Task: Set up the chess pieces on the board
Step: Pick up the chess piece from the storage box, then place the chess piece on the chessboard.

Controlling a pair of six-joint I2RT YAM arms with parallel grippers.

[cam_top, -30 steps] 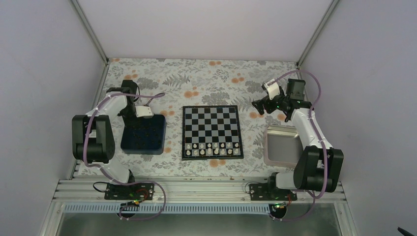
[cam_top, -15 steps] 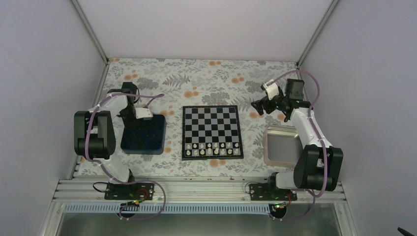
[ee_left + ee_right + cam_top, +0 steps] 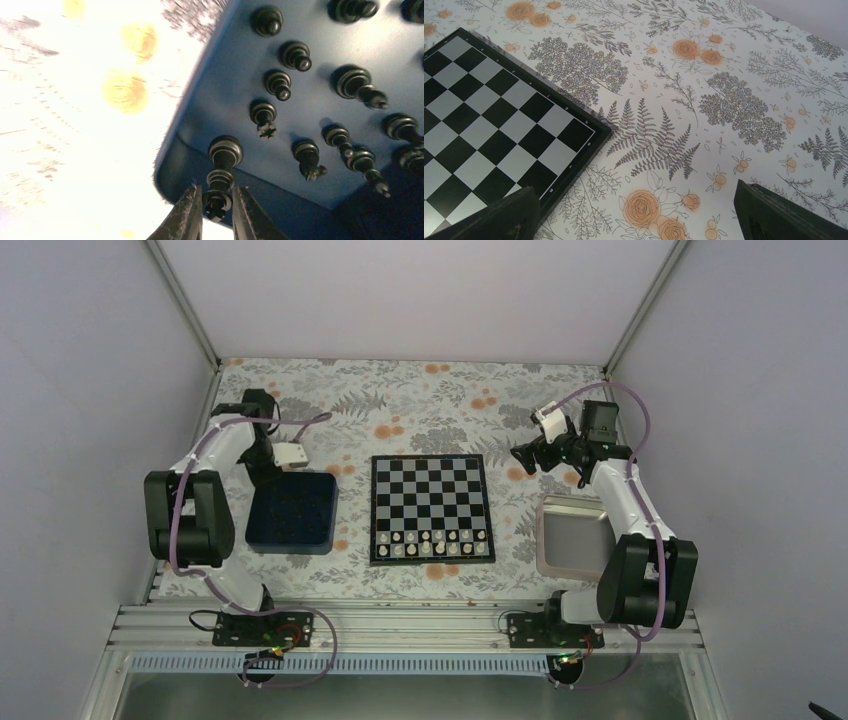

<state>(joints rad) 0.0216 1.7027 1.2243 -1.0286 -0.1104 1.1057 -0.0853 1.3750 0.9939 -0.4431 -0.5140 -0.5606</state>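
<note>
Left hand of mine is pinched shut on the head of one black chess piece, a finger pressing each side of it, its round base pointing away from my wrist. That piece sits over the corner of the dark blue tray; whether its base touches the tray I cannot tell. The other black pieces stand scattered across the tray floor. From above, my left arm is folded at the elbow, the forearm running toward 12 o'clock and the wrist bent down over the tray's 12 o'clock edge. The tray lies at 9 o'clock of the board, just beside it on the floral table.

My right hand is spread wide and holds nothing, hovering over the table at about 2 o'clock of the board, near its corner. That arm reaches toward 12 o'clock with the wrist turned toward 9 o'clock. A silver tray lies at the board's 3 o'clock. White pieces fill the rows at the board's 6 o'clock side. Small marks along the board's border are too fine to read.
</note>
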